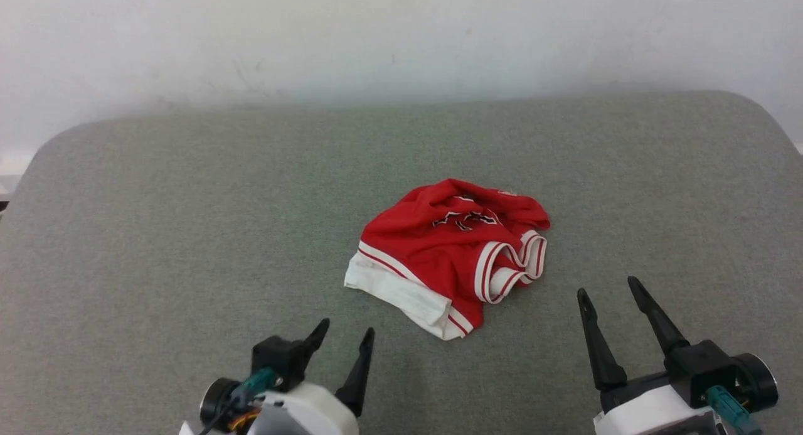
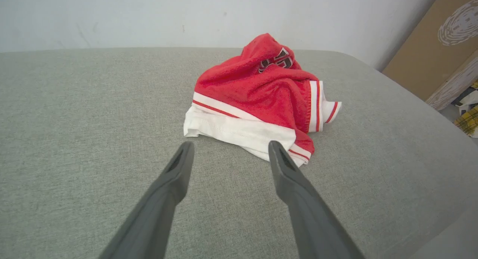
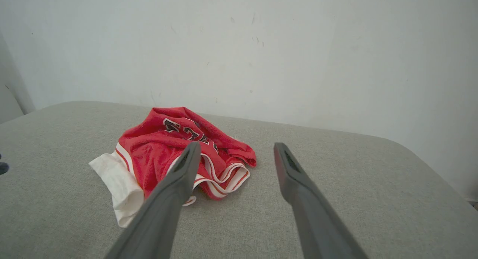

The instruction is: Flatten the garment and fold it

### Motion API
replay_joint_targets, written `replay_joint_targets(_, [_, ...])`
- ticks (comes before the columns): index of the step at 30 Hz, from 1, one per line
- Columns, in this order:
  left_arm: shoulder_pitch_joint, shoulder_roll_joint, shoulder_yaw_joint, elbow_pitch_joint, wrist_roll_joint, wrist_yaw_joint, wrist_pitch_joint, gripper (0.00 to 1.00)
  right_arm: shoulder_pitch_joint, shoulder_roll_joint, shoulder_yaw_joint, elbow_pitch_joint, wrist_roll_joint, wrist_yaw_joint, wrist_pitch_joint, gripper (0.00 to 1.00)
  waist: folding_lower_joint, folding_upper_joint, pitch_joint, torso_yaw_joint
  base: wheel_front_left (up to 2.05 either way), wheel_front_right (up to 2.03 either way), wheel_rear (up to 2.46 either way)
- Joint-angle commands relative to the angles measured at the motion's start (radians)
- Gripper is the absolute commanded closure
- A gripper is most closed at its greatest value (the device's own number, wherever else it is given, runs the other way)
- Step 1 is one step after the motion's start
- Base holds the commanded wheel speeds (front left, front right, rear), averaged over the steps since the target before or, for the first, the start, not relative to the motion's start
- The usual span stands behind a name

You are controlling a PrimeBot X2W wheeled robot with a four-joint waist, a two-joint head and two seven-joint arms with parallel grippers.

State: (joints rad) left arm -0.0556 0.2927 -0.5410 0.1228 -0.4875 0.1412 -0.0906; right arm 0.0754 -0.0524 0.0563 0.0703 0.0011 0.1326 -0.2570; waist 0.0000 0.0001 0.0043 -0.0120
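The red and white matt jersey [image 1: 439,250] lies crumpled in the middle of the grey cloth desk [image 1: 157,234], near the left gripper [image 1: 346,329] and right gripper [image 1: 607,286], both wide open and empty.

matt cloth garment [image 1: 448,250], matt (woven) table [image 1: 188,234]

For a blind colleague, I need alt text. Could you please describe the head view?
A crumpled red sports jersey with white panels and striped trim lies in a heap on a grey fabric surface. The left tool and right tool are open on its near side, apart from it.
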Motion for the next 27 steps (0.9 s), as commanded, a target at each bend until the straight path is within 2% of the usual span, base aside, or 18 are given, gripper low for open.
replay_joint_targets(1, [-0.024, 0.003, -0.005, -0.009, 0.003, -0.006, 0.016, 0.0, -0.011, 0.002, 0.0, -0.004, 0.007, -0.002, -0.005, 0.0, 0.0, -0.0001, 0.021, -0.019, 0.0, 0.0, 0.0])
replay_joint_targets(6, [-0.112, 0.009, -0.075, -0.051, 0.0, -0.042, 0.228, 0.0, -0.026, 0.002, 0.001, -0.009, 0.005, -0.002, -0.005, 0.0, 0.0, -0.0001, 0.084, -0.049, 0.0, 0.0, 0.0])
replay_joint_targets(11, [-0.231, 0.003, -0.133, -0.033, 0.01, -0.075, 0.408, 0.0, -0.057, 0.002, 0.007, -0.012, 0.002, -0.002, -0.005, 0.0, 0.0, -0.0001, 0.155, -0.082, 0.0, 0.0, 0.0])
replay_joint_targets(15, [-0.327, -0.01, -0.164, 0.021, 0.034, -0.109, 0.459, 0.0, -0.083, 0.002, 0.004, -0.013, 0.01, -0.002, -0.005, 0.0, 0.0, -0.0001, 0.199, -0.11, 0.0, 0.0, 0.0])
replay_joint_targets(22, [-0.414, -0.037, -0.189, 0.185, 0.052, -0.136, 0.477, 0.0, -0.101, 0.002, -0.002, -0.007, 0.02, -0.002, -0.005, 0.0, 0.0, -0.0001, 0.233, -0.13, 0.0, 0.0, 0.0])
replay_joint_targets(23, [-0.416, -0.04, -0.193, 0.209, 0.047, -0.145, 0.479, 0.16, -0.102, 0.002, -0.004, -0.006, 0.02, -0.002, -0.005, 0.0, 0.0, -0.0001, 0.235, -0.129, 0.0, 0.0, 0.0])
replay_joint_targets(24, [-0.417, -0.045, -0.193, 0.228, 0.039, -0.153, 0.474, 0.94, -0.103, 0.002, -0.005, -0.006, 0.021, -0.002, -0.005, 0.0, 0.0, -0.0001, 0.236, -0.128, 0.0, 0.0, 0.0])
replay_joint_targets(25, [-0.417, -0.046, -0.193, 0.242, 0.035, -0.161, 0.464, 1.0, -0.104, 0.002, -0.007, -0.005, 0.021, -0.002, -0.005, 0.0, 0.0, -0.0001, 0.235, -0.126, 0.0, 0.0, 0.0])
replay_joint_targets(27, [-0.409, -0.048, -0.181, 0.259, 0.02, -0.166, 0.434, 1.0, -0.105, 0.002, -0.011, -0.001, 0.02, -0.002, -0.005, 0.0, 0.0, -0.0001, 0.23, -0.118, 0.0, 0.0, 0.0])
